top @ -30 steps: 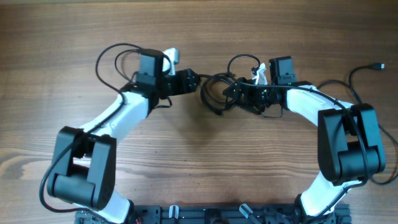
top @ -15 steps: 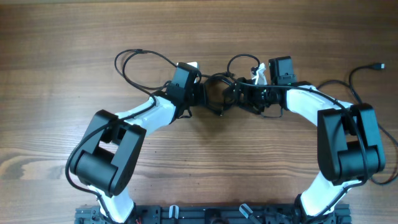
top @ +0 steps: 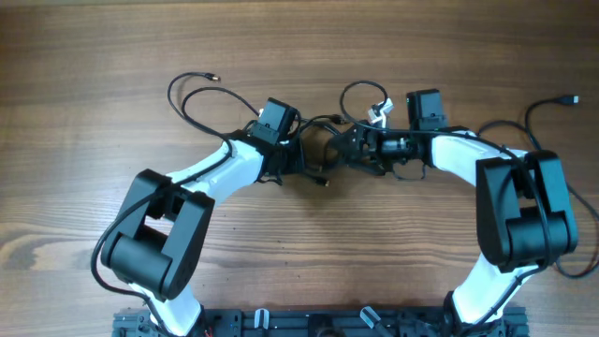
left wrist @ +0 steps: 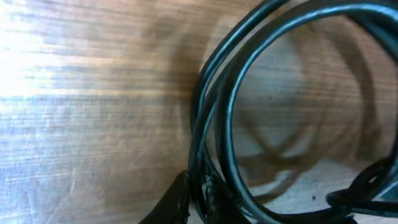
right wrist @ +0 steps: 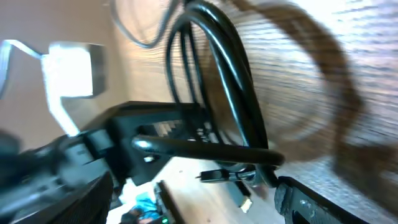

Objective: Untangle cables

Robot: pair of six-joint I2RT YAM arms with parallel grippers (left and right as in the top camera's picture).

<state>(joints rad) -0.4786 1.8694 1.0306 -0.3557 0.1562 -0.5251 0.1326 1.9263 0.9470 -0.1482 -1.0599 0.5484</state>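
The cables (top: pixel 323 152) lie knotted in the middle of the wooden table (top: pixel 94 56), right between the two arms. Both arms crowd in on the knot. My guess is that one is meant to anchor it while the other teases a strand loose. The left gripper (top: pixel 301 161) is pressed into the bundle, one fingertip (left wrist: pixel 177 198) against the strands, though I cannot tell whether it has them pinched. The right gripper (top: pixel 348 150) has its jaws spread wide, with strands looping through the gap and nothing clamped. Both forearms angle inward from the near corners, wrists facing each other.
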